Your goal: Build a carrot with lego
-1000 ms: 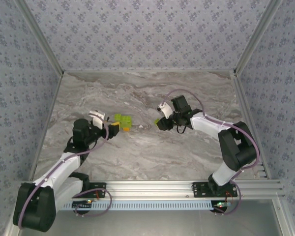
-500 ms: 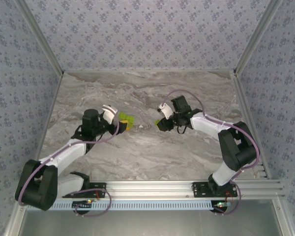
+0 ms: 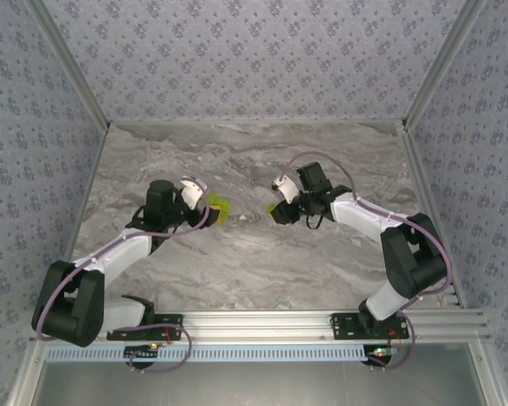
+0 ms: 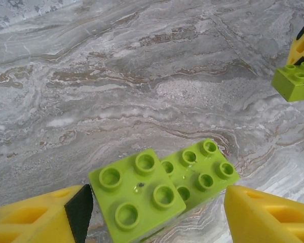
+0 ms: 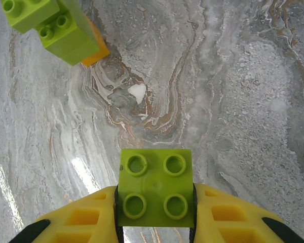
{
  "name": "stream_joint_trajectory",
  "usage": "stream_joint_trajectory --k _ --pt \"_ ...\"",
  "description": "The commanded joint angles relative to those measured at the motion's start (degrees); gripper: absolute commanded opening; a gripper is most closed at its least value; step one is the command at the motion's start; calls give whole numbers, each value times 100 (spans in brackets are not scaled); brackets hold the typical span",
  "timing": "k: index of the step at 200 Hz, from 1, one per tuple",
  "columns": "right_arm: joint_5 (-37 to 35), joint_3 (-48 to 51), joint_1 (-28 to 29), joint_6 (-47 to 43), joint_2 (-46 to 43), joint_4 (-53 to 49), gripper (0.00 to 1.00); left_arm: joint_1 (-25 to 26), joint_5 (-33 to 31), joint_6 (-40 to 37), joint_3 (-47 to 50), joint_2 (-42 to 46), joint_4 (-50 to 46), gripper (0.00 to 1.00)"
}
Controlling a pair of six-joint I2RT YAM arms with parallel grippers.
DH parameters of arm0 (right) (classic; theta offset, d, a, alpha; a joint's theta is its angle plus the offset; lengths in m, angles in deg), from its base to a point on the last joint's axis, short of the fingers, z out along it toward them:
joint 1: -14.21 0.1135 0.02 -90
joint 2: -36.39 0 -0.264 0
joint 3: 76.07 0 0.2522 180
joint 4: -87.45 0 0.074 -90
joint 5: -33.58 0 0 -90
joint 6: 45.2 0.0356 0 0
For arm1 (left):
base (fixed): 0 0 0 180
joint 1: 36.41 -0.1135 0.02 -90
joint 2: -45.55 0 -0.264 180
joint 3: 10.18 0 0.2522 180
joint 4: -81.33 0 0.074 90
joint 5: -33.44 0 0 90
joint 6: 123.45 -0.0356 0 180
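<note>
Grey marbled surface [image 3: 254,254] carries everything. Both arms reach inward over its middle, the left arm [image 3: 118,249] from the near left and the right arm [image 3: 364,216] from the near right.

The left claw [image 3: 205,205] is released, its yellow fingers [image 4: 35,223] spread wide. The part-built carrot [image 4: 162,187] sits on the surface between them. From the left wrist, two lime-green bricks of the carrot sit with studs up, a square one stacked over one end of a longer one. They run slightly askew to the line between the two fingers. The dark pad of one finger looks to be against the nearer brick, while the other finger stands apart from it. I cannot tell if there is real contact.

The right claw [image 3: 281,209] is clenched on a single lime-green lego brick [image 5: 155,188], studs facing the right wrist camera, held off the surface.

From the right wrist, the carrot lies ahead and to the left across a strip of bare marbling. Its orange brick [image 5: 95,52] peeks out beneath the green ones.

So the carrot lies to the left of the held brick, and the left arm is plainly the nearer one to it. The joining step looks not yet done. I judge the next move needs the left claw to steady the carrot. The right arm would then carry its brick leftward and square its underside to the open studs. A skewed approach could nudge the carrot rather than seat the brick.
</note>
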Motion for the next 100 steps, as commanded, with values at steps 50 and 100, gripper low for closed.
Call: stream_joint_trajectory --k 50,100 --pt "168 -205 -9 -110 -107 -228 24 -348 -29 58 -220 -101 -92 84" --pt "172 -187 -13 -145 -118 -259 24 -372 358 -40 -350 -185 -317 97"
